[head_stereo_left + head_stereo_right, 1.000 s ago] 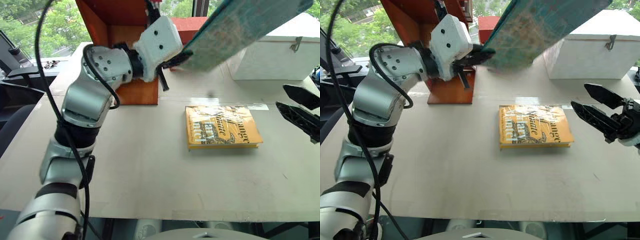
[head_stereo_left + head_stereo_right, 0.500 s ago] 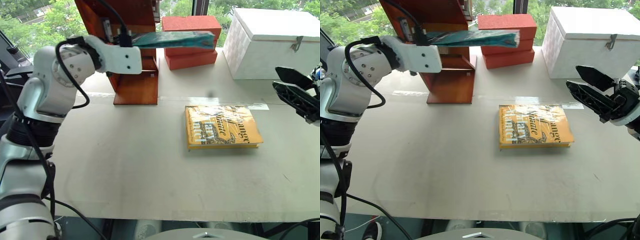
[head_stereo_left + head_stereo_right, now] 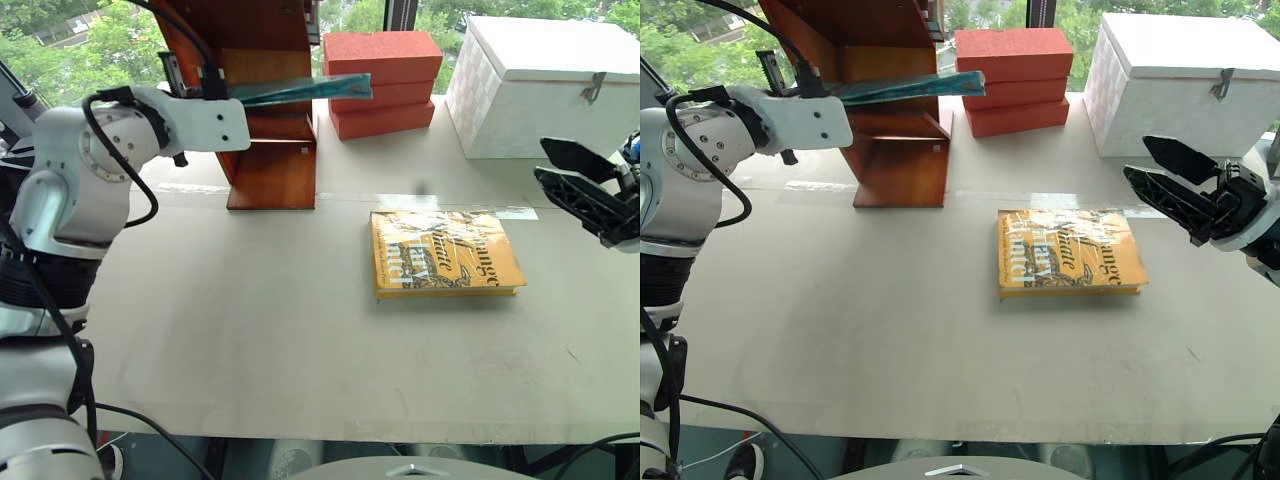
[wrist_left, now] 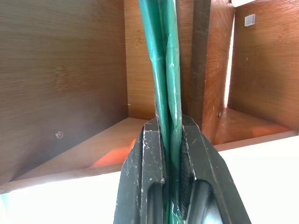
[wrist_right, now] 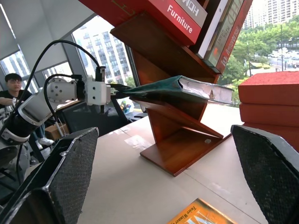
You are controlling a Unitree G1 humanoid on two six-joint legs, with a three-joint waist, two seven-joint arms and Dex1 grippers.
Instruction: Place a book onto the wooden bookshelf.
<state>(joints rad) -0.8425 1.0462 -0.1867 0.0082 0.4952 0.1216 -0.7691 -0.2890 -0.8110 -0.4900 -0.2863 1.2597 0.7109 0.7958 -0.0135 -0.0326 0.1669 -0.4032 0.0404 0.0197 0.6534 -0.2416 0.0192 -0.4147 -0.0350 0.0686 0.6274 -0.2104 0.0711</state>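
Note:
The teal-green book point(image 3: 300, 92) in shiny wrap is held level, edge-on to the head camera, with my left gripper point(image 4: 170, 154) shut on one end. It hangs at the open front of the wooden bookshelf point(image 3: 270, 170), above the lower shelf board point(image 5: 182, 140). Whether the book touches the wood I cannot tell. In the right wrist view the book point(image 5: 177, 86) juts out past the slanted side panel. My right gripper point(image 3: 1137, 157) stands open and empty at the table's right side, apart from the book.
A yellow-orange book point(image 3: 445, 252) lies flat mid-table. Red-orange bricks point(image 3: 380, 85) are stacked right of the shelf, and a white box point(image 3: 540, 85) stands at the back right. Several books point(image 5: 187, 14) lean on the upper shelf. A person point(image 5: 14, 86) sits in the background.
My left arm swung left with the book and rolled it from steeply tilted to level, bringing it to the shelf's front. The right gripper stayed open and barely shifted.

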